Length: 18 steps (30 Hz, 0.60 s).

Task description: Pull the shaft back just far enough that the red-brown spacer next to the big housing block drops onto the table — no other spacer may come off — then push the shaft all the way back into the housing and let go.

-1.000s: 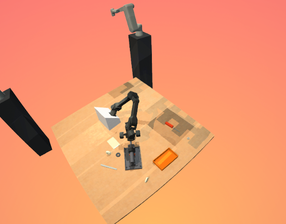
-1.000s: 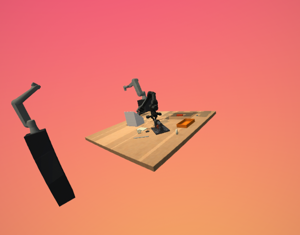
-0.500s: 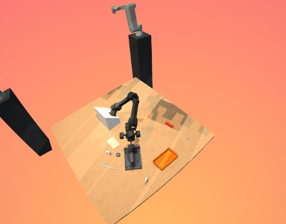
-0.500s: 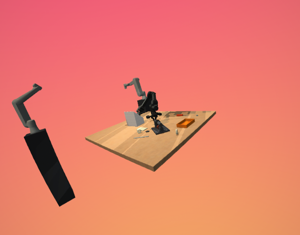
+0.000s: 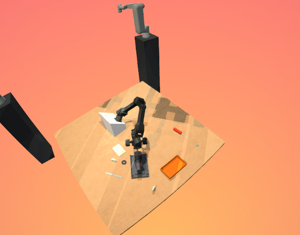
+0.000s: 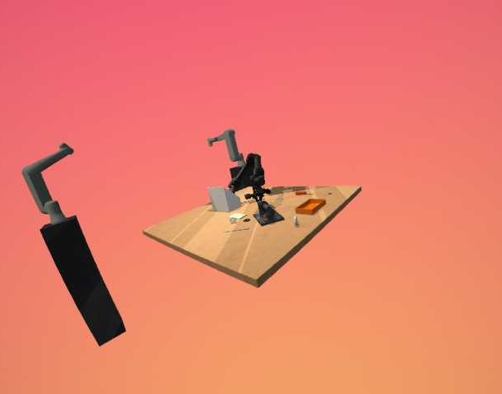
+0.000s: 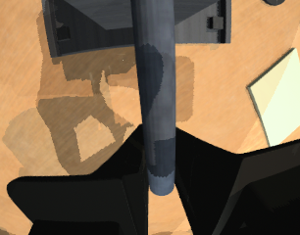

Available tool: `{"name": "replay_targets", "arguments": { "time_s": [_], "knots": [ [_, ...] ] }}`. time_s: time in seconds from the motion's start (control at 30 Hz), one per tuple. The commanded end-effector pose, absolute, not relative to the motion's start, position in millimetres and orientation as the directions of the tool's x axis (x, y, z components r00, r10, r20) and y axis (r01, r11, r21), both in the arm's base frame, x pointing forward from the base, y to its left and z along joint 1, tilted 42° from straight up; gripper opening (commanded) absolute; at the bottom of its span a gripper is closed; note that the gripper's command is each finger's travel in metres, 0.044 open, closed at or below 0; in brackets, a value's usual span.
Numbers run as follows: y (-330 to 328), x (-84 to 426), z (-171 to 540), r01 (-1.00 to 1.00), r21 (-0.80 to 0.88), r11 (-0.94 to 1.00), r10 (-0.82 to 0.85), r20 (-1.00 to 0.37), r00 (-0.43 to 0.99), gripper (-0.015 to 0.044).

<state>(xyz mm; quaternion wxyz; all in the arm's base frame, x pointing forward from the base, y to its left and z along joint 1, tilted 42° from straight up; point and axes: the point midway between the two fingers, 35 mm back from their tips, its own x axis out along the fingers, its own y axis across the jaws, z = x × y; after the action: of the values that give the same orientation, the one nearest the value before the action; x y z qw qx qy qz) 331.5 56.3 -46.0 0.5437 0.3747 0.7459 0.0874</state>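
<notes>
My gripper [image 5: 137, 149] [image 6: 258, 199] [image 7: 153, 128] is shut on the grey-blue shaft [image 7: 158, 98], close to its free rounded end. In the wrist view the shaft runs up between the fingers and out at the top edge, with no spacer on the part that shows. The shaft leads to the fixture on a dark base plate [image 5: 146, 172] [image 6: 278, 218] [image 7: 196, 34]. A small red-brown patch [image 5: 141, 163] [image 6: 263, 215] shows at the fixture. Whether it is the spacer, and whether it is on the shaft or lower, cannot be told. The housing block and other spacers are too small or hidden.
A pale square pad [image 5: 118, 150] [image 6: 237, 216] [image 7: 282, 98], a black ring [image 5: 123, 162] [image 6: 246, 220] and a grey bar [image 5: 113, 175] [image 6: 236, 230] lie beside the fixture. An orange tray [image 5: 173, 167] [image 6: 310, 206] and a red screwdriver [image 5: 177, 130] [image 6: 300, 193] lie opposite. A white wedge [image 5: 115, 129] [image 6: 223, 199] stands by the arm.
</notes>
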Motion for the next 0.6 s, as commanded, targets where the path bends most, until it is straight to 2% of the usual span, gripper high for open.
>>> {"name": "replay_targets", "arguments": {
  "time_s": [0.0,0.57],
  "knots": [
    [54.0,335.0,-46.9,0.462,0.536,0.707,0.650,-0.750,-0.123,0.0000],
    [52.3,340.1,-49.1,0.461,0.536,0.707,0.650,-0.750,-0.123,0.0000]
  ]
}}
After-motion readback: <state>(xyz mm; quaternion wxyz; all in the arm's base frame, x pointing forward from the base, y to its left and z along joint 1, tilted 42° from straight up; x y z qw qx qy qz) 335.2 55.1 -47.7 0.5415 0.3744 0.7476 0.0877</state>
